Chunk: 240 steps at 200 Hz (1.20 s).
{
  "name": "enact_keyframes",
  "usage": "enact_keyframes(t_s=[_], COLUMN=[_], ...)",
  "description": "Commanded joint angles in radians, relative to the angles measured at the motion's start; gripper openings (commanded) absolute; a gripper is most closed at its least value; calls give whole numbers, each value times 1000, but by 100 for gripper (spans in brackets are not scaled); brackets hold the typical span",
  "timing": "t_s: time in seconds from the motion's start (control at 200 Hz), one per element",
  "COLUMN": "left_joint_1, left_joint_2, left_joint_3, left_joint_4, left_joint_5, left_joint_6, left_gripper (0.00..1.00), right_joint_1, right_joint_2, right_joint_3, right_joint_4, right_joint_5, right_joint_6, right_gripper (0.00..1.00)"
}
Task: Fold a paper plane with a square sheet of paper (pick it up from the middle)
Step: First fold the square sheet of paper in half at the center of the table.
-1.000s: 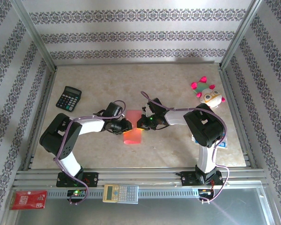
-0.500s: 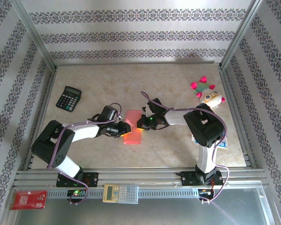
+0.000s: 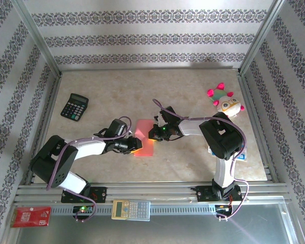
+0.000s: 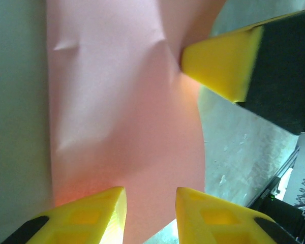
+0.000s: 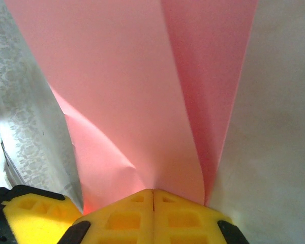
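Observation:
The square sheet of paper (image 3: 145, 140) is salmon pink and lies folded over near the table's middle. My right gripper (image 3: 154, 133) is at its right edge. In the right wrist view the paper (image 5: 127, 91) rises in two curved layers from the right gripper (image 5: 153, 192), whose jaws are shut on its edge. My left gripper (image 3: 134, 147) is low at the paper's near-left side. In the left wrist view its yellow fingers (image 4: 91, 216) stand apart over the creased paper (image 4: 122, 117), and the left gripper (image 4: 151, 216) pinches nothing. A right fingertip (image 4: 221, 61) shows there at the upper right.
A black calculator (image 3: 74, 107) lies at the far left, and a pink-and-white plush toy (image 3: 224, 101) at the far right. A white and blue card (image 3: 242, 154) lies by the right arm. On the near rail are a red card (image 3: 30, 216) and a beige calculator (image 3: 131, 209).
My left arm has swung nearer, carrying its gripper from the paper's left edge to its near-left corner. Its jaws have parted a little. The right arm has not moved.

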State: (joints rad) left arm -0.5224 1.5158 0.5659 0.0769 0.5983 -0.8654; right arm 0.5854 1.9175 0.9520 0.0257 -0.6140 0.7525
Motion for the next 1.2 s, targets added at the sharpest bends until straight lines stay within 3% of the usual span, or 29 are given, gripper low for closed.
enact_keyframes(t_s=[0.0, 0.14, 0.345, 0.605, 0.844, 0.994, 1.194], left_joint_1=[-7, -6, -7, 0, 74, 111, 120], left_joint_2=[52, 26, -89, -17, -154, -25, 218], left_joint_3=[-12, -51, -73, -85, -12, 151, 304], left_joint_4=[-76, -74, 76, -111, -13, -70, -27], left_joint_5=[-48, -43, 45, -68, 2, -21, -29], left_joint_6=[1, -6, -43, 0, 8, 78, 131], left_gripper=[32, 31, 32, 31, 31, 29, 27], right_joint_1=[8, 7, 3, 3, 3, 3, 4], right_joint_2=[89, 82, 78, 81, 76, 78, 75], right_joint_3=[-52, -56, -61, -59, -67, -61, -65], right_joint_4=[-154, -158, -159, -160, -156, -153, -149], right_joint_5=[210, 213, 214, 215, 213, 214, 215], right_joint_6=[-33, -38, -39, -44, -43, -42, -40], right_gripper=[0, 0, 0, 0, 0, 0, 0])
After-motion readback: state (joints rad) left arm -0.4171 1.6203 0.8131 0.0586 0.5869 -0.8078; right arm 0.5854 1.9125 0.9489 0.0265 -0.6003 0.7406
